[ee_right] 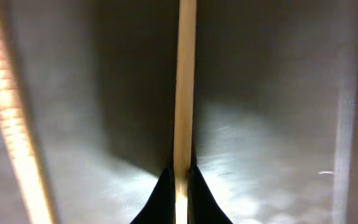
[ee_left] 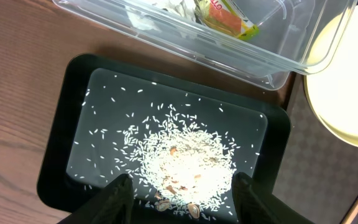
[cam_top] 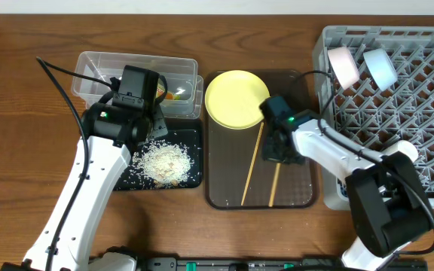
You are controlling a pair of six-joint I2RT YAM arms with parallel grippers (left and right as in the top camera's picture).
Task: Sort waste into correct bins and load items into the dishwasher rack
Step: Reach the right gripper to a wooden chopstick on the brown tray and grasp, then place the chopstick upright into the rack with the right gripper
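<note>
My right gripper (cam_top: 279, 154) is low over the brown tray (cam_top: 224, 192) and shut on a wooden chopstick (ee_right: 184, 87), which runs straight ahead between its fingertips (ee_right: 180, 186). A second chopstick (cam_top: 251, 165) lies beside it on the tray and shows at the left edge of the right wrist view (ee_right: 11, 118). A yellow plate (cam_top: 236, 99) sits at the tray's far end. My left gripper (ee_left: 179, 199) is open above a black tray (ee_left: 61, 124) holding a pile of rice and scraps (ee_left: 188, 162). The grey dishwasher rack (cam_top: 420, 113) at the right holds a pink cup (cam_top: 343, 66) and a blue cup (cam_top: 380, 68).
A clear plastic bin (cam_top: 100, 64) with wrappers stands behind the black tray; its wall also shows in the left wrist view (ee_left: 166, 37). The rack's left edge is close to my right arm. Bare wooden table (cam_top: 13, 150) lies at the left.
</note>
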